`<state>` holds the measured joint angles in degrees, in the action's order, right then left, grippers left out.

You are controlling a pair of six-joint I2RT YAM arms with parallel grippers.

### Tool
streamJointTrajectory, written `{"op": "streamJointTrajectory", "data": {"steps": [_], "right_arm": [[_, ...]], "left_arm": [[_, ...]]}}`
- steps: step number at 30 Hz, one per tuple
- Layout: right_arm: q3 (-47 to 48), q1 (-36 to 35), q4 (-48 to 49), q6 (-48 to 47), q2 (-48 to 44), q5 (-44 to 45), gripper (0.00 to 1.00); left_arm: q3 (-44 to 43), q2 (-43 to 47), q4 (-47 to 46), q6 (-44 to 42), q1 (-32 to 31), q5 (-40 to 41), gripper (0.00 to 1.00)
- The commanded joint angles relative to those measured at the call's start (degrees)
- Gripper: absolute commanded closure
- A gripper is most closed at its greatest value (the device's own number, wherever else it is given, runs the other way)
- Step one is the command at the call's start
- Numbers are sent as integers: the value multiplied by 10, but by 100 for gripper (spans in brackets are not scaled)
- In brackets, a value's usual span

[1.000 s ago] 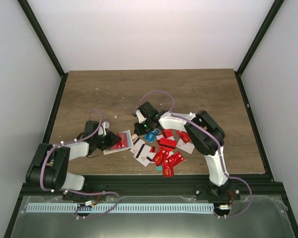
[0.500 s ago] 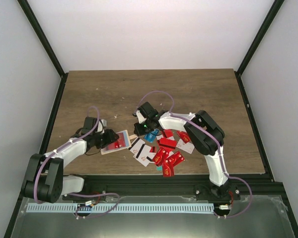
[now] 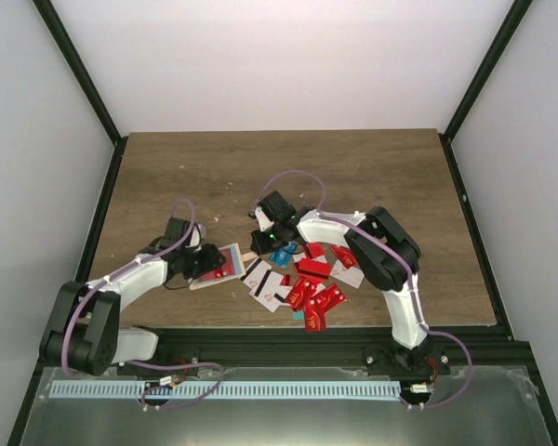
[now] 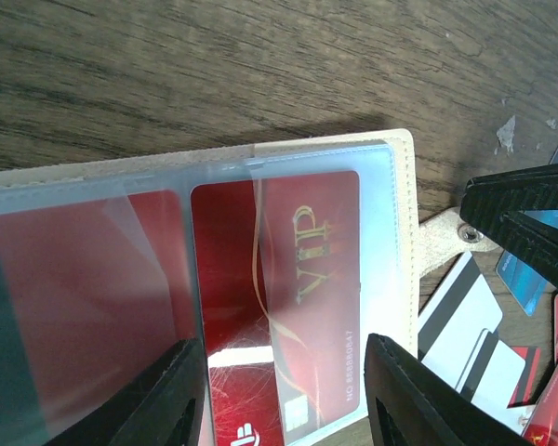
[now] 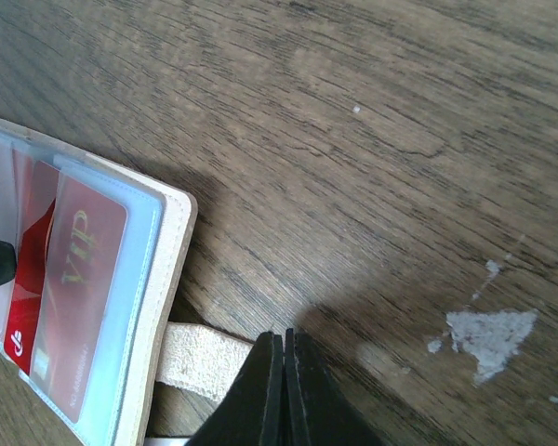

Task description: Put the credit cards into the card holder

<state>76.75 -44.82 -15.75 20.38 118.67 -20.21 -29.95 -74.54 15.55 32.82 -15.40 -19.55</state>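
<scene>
The beige card holder [image 3: 225,264] lies open on the wood, its clear sleeves facing up [image 4: 402,214]. A red VIP credit card [image 4: 307,279] sits inside the right sleeve, also visible in the right wrist view [image 5: 74,269]. My left gripper [image 4: 293,400] is open, one finger on each side of that card, touching nothing. My right gripper [image 5: 284,342] is shut, its tips pressing on the end of the holder's snap tab [image 5: 200,358]. The heap of credit cards [image 3: 312,279], mostly red, lies to the right of the holder.
White cards with black stripes [image 4: 470,325] and a blue card [image 4: 530,274] lie just beyond the tab. A pale scuff [image 5: 484,339] marks the wood. The table's front edge [image 3: 288,327] runs close in front of the heap.
My left gripper's jaws have opened off the red card, which now lies in the sleeve, and the left arm's elbow has swung outward. The right gripper has stayed on the tab.
</scene>
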Motion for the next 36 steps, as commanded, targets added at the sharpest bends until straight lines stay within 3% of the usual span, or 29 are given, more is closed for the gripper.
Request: {"op": "streamJointTrajectory", "data": {"steps": [1, 25, 36], "right_arm": [[-3, -4, 2, -3, 10, -8, 99], [6, -4, 0, -5, 17, -5, 99], [19, 0, -26, -20, -8, 13, 95]], "left_arm": [[-9, -16, 18, 0, -8, 22, 51], [-25, -57, -35, 23, -44, -25, 52], [-30, 16, 42, 15, -43, 47, 48]]}}
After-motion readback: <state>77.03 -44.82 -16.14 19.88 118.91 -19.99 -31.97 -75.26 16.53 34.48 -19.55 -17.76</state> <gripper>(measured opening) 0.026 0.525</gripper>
